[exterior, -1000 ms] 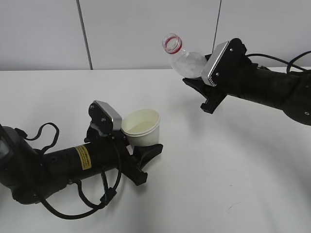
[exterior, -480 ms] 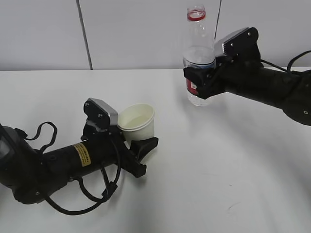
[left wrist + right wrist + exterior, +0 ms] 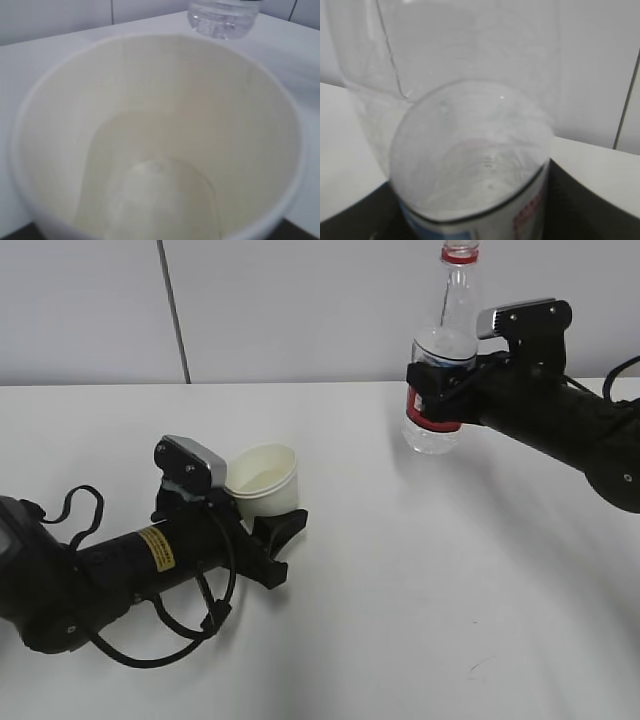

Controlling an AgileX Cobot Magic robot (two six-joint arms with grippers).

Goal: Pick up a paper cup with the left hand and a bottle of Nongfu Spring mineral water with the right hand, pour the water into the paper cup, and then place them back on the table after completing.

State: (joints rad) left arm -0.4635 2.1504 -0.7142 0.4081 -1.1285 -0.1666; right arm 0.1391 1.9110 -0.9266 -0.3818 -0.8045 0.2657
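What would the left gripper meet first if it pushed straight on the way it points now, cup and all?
Probably nothing soon: the left gripper, holding the paper cup, points right and away over bare table. Its wrist view shows the bottle ahead, far off; depth is unclear.

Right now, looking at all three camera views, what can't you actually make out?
- Bottle mouth: cut off by the exterior view's top edge.
- Left gripper fingertips: the paper cup partly hides them in the exterior view and fills the left wrist view.
- Right gripper fingers: right wrist view blurred, filled by the bottle.
- Water level in the cup: unclear.
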